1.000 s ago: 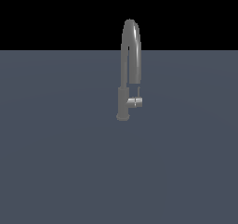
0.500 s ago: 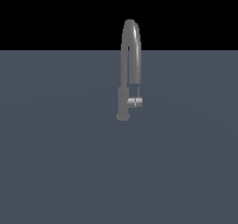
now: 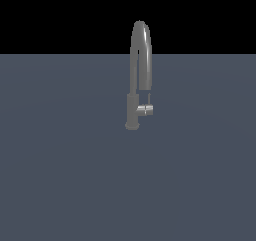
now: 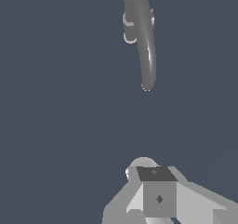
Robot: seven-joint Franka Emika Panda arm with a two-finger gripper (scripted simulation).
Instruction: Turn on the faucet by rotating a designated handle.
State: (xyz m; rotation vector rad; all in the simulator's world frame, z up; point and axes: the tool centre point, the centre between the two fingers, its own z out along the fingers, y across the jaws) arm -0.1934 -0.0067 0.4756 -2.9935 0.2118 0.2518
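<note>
Comparing frames, you see faucet (image 3: 138, 75) and handle (image 3: 146, 109) unchanged; claw (image 4: 155, 195) state unreadable, approach pending.

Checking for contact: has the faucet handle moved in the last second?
No. The handle sits at the same spot against the faucet column, lever unchanged.

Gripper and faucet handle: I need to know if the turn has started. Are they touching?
Apart. In the wrist view, bare grey floor separates the gripper from the faucet; the exterior view shows the handle with nothing on it.
</note>
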